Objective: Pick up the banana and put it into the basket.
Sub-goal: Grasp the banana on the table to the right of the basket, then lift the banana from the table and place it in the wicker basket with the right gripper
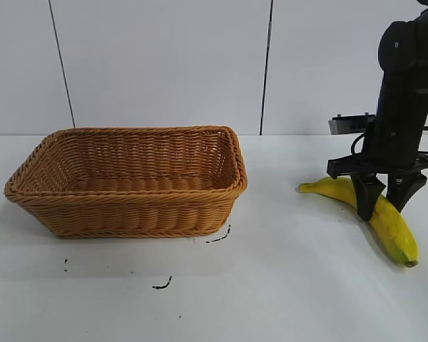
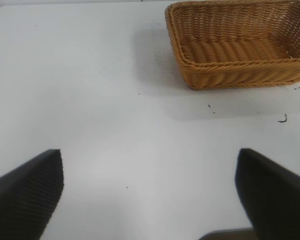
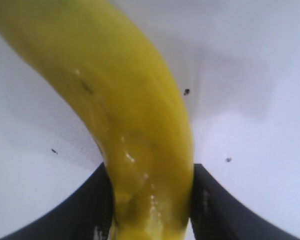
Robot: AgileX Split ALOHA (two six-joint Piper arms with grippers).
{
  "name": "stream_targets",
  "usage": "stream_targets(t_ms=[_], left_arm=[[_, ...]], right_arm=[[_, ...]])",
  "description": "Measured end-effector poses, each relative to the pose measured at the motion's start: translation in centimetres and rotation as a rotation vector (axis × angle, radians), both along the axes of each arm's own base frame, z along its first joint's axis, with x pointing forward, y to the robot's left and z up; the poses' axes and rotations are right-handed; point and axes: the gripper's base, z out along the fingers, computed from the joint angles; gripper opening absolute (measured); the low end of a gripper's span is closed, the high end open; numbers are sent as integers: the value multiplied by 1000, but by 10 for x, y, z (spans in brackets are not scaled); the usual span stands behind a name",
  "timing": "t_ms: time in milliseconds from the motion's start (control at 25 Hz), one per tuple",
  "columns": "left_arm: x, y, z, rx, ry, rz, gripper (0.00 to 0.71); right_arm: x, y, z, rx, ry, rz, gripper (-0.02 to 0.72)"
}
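On the table, right gripper [image 1: 382,203] clamps banana [image 1: 389,224] beside basket [image 1: 128,203]

Banana [image 1: 396,231] middle seemingly behind claw [image 1: 385,208]

Open table between basket and banana

Bare table [image 1: 285,285] separates basket [image 1: 128,182] from banana [image 1: 385,214]; basket top open, its flaring walls the only obstacle; right gripper [image 1: 383,203] straddles banana.

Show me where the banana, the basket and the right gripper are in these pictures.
banana [image 1: 396,229]: exterior view, on its thick yellow body toward the near end.
basket [image 1: 135,214]: exterior view, on the woven front wall.
right gripper [image 1: 385,201]: exterior view, midway between the fingertips, closed on the banana.
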Motion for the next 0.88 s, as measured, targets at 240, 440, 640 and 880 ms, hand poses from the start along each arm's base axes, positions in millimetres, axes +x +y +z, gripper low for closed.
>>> stream_targets(t_ms=[240, 440, 640, 880], left_arm=[[0, 0, 0, 0, 1, 0, 693], [0, 0, 0, 0, 1, 0, 693], [0, 0, 0, 0, 1, 0, 693], [0, 0, 0, 0, 1, 0, 693]], right_arm=[[-8, 1, 77, 8, -134, 4, 295], [-11, 2, 144, 25, -278, 0, 295], [-10, 14, 177, 53, -332, 25, 295], [-16, 71, 194, 35, -391, 215, 295]])
